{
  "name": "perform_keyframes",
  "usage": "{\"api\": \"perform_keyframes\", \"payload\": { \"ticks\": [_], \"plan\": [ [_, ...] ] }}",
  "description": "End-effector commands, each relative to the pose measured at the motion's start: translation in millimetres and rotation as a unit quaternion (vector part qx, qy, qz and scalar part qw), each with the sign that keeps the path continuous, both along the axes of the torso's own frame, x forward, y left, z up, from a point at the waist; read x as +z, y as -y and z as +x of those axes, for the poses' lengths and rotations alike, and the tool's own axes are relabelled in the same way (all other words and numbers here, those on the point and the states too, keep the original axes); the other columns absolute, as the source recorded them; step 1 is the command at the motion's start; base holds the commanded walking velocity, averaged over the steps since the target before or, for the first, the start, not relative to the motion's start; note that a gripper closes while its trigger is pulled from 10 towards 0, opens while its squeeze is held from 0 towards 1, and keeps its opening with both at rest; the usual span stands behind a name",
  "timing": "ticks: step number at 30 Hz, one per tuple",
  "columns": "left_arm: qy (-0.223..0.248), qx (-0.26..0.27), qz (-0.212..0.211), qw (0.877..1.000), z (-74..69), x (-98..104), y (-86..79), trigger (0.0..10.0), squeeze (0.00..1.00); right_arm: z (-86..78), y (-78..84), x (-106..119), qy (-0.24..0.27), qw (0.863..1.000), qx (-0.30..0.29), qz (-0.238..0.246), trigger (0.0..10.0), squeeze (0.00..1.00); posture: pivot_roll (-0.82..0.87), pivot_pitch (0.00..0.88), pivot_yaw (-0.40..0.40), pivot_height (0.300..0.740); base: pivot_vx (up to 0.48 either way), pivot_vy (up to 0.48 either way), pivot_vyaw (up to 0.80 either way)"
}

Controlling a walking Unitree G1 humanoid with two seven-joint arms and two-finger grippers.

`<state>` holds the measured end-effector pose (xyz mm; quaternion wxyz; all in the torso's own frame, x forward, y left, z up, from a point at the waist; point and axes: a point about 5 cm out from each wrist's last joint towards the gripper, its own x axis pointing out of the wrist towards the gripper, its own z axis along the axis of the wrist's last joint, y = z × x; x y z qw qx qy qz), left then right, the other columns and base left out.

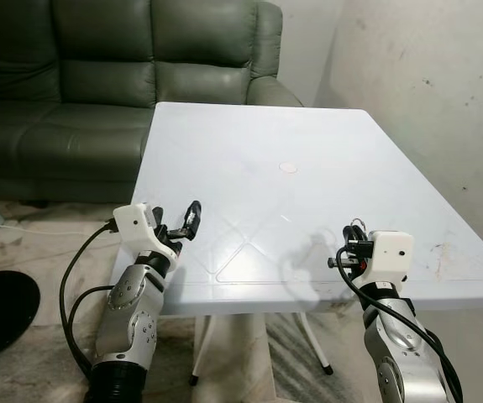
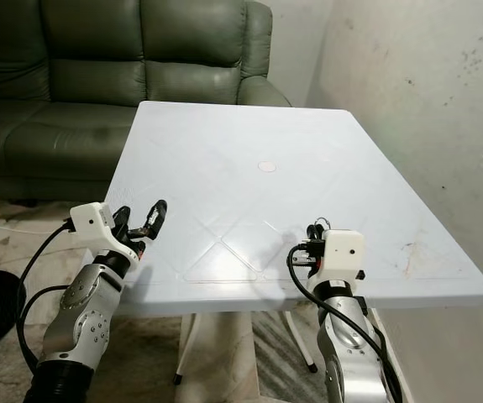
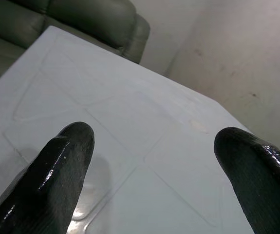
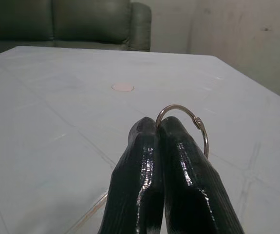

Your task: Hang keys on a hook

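Right wrist view shows the right gripper (image 4: pixel 158 127) with its two black fingers pressed together on a metal key ring (image 4: pixel 188 122), whose loop stands up past the fingertips on one side. No keys themselves can be made out hanging from the ring in any view. From the head cameras that gripper sits over the near right part of the white table (image 1: pixel 308 168), raised clear of the surface, with the ring only faintly visible at its tip.

Over on the near left edge of the table, the left gripper (image 1: pixel 181 223) hovers with its fingers spread wide and nothing between them; its wrist view shows only bare tabletop through the gap.

Behind the table stands a dark green sofa (image 1: pixel 123 75), and a plain plastered wall (image 1: pixel 426 101) runs along the right side. A small round pale cap (image 1: pixel 288 167) marks the middle of the table.

As a judgement, the pickup step looks done: the ring is in hand, and the carrying and hanging remain. No hook appears in any of the four views, so the next move calls for finding it first, probably by turning or walking. The loop should stay exposed beyond the fingertips, since that free arc is what must pass over the hook. The pinch catches only one side of the thin wire, so the ring could swivel on the way.
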<state>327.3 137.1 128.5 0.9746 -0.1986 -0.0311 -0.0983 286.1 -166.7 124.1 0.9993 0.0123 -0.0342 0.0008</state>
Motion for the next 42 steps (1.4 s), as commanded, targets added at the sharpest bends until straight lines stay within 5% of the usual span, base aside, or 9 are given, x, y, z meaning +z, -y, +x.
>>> {"api": "perform_keyframes", "payload": {
  "ticks": [1, 42],
  "plan": [
    [-0.002, -0.002, 0.002, 1.000, 2.0, 2.3, 0.6, 10.0, 0.00, 0.0, -2.2, -2.8, -0.006, 1.000, 0.004, 0.000, 10.0, 0.00, 0.02, 0.000, -0.040, 0.740, 0.000, 0.364, -0.76],
    [-0.022, 0.013, 0.018, 1.000, 7.3, 4.7, 1.3, 10.0, 0.00, 0.0, -4.7, -2.6, -0.008, 1.000, 0.008, -0.002, 10.0, 0.00, 0.02, 0.000, -0.037, 0.740, 0.000, 0.000, -0.75]
  ]
}}
